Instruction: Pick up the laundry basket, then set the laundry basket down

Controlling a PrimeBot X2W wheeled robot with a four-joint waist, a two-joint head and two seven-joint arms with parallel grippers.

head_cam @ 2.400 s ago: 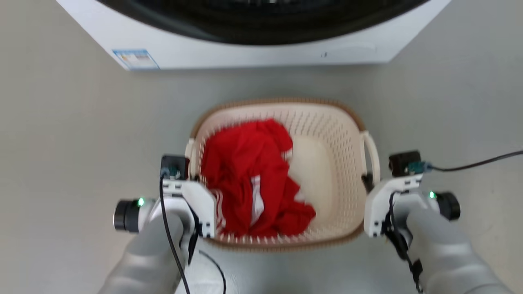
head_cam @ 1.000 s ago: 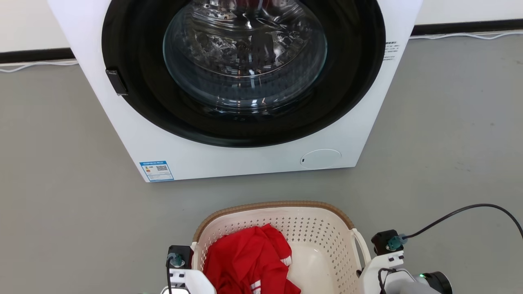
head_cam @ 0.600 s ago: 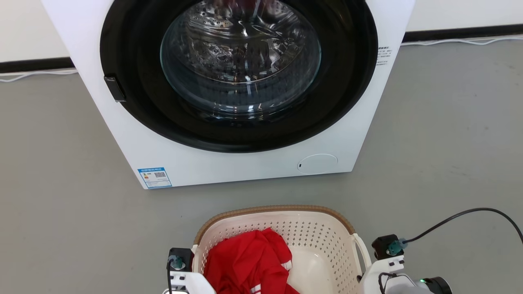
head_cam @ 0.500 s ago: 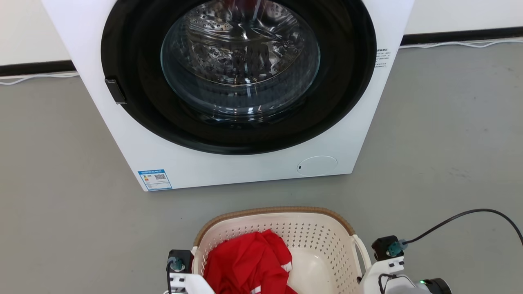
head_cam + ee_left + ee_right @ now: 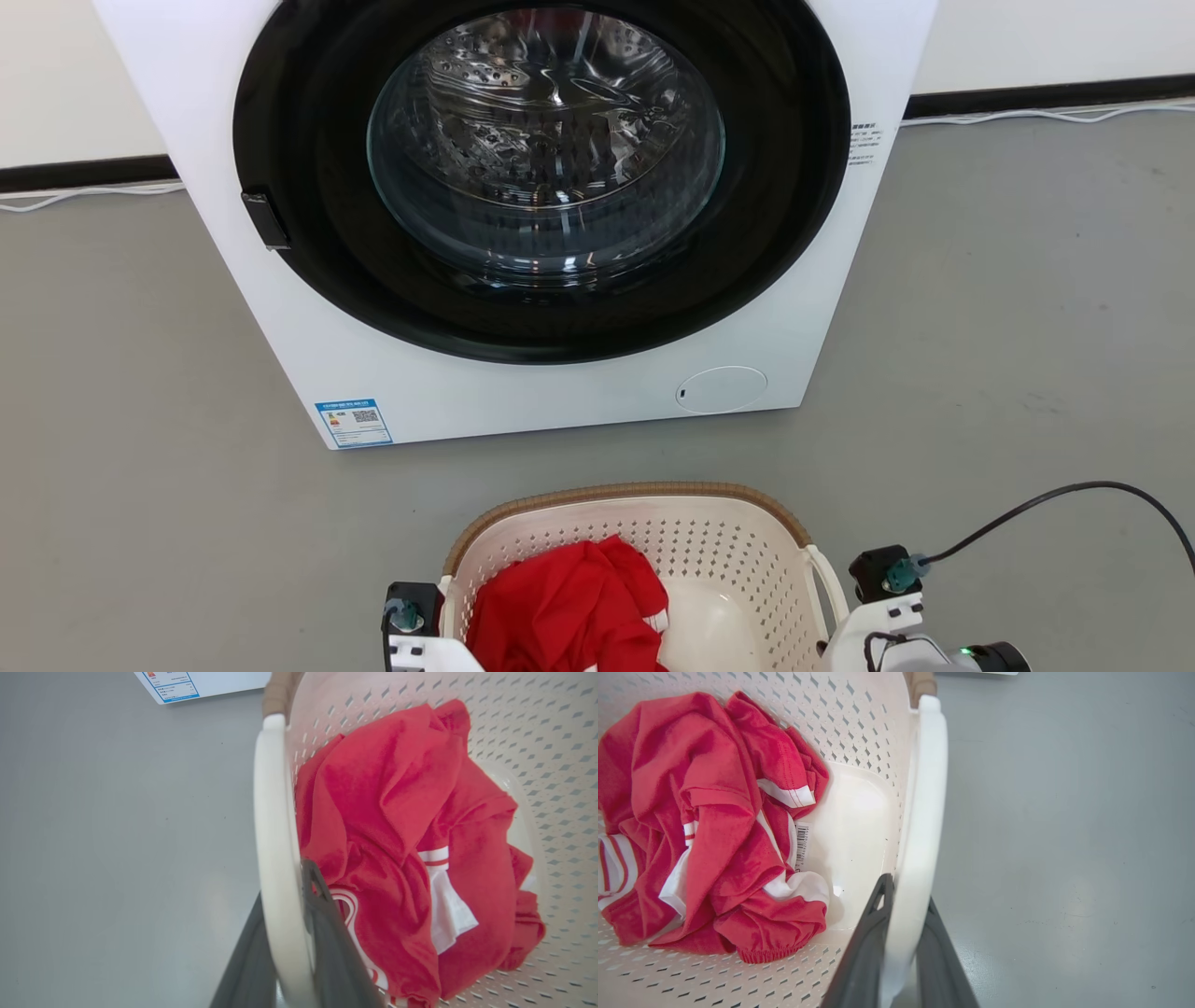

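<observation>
The laundry basket [image 5: 625, 492], cream perforated plastic with a brown woven rim, sits at the bottom centre of the head view, in front of the washing machine. A crumpled red garment [image 5: 569, 607] with white trim lies inside it. My left gripper [image 5: 285, 891] is shut on the basket's white left loop handle [image 5: 273, 812], one dark finger on each side. My right gripper [image 5: 908, 891] is shut on the right loop handle [image 5: 924, 802] the same way. In the head view my wrists flank the basket, and the fingers are hidden there.
A white front-loading washing machine [image 5: 523, 411] with a shut round glass door [image 5: 546, 149] stands just beyond the basket. Grey floor [image 5: 140, 523] spreads to both sides. A black cable [image 5: 1055, 499] loops off my right wrist. A dark baseboard [image 5: 84, 173] runs along the far wall.
The head camera has swung up from looking straight down on the basket to facing the washing machine. Over the last second the picture slid slightly lower. Both grippers kept hold of the handles.
</observation>
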